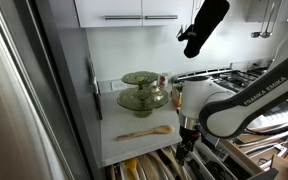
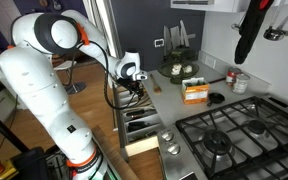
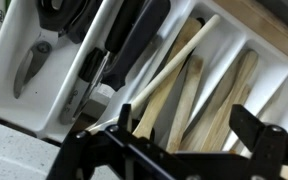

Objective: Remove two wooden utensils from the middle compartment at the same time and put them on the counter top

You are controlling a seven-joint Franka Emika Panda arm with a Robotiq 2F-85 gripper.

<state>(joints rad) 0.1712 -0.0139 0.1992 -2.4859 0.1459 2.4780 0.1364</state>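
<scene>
The arm is bent down over the open drawer, beside the white counter top, on which a slim wooden spoon is laid near green glass bowls. In the wrist view three wooden utensils are seen lying in the middle compartment, one crossing over another, not yet lifted. The gripper is held spread wide close above them, with nothing grasped. The approach to the grasp is judged to be in hand. Next, the jaws must be lowered astride two of the handles and closed so that the pair is pinched together.
</scene>
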